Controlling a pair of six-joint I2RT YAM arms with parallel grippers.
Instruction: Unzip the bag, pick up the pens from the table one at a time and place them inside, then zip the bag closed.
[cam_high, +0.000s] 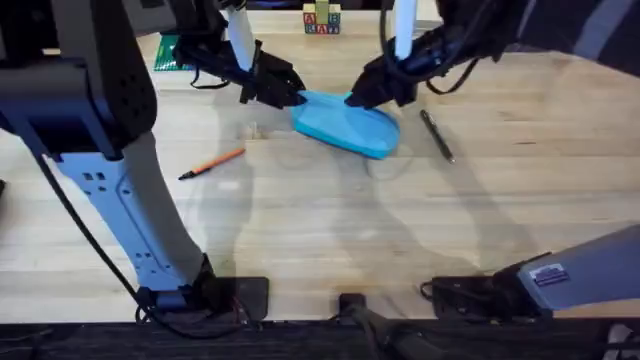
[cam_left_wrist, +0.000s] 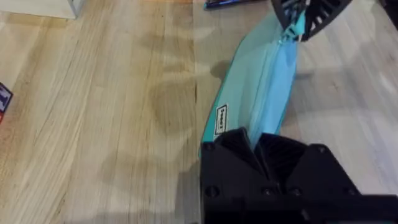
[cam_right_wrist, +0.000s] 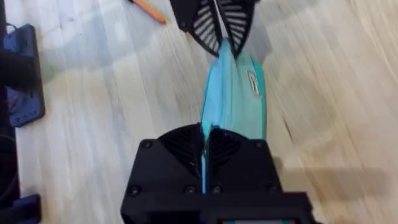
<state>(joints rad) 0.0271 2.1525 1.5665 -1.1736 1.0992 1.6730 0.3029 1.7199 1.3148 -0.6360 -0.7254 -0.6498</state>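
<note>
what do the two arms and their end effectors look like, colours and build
Both arms are mostly black, with white link sections and black cables looping off them. The left arm has a pale grey-white link rising from its black base; the right arm shows a grey link with a small label. Each end effector, left and right, is black, with ribbed fan-shaped fingers.

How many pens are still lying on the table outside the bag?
2. The orange pen lies on the table on the left arm's side of the bag; the black pen lies on the right arm's side. The bag's inside is not visible.
</note>
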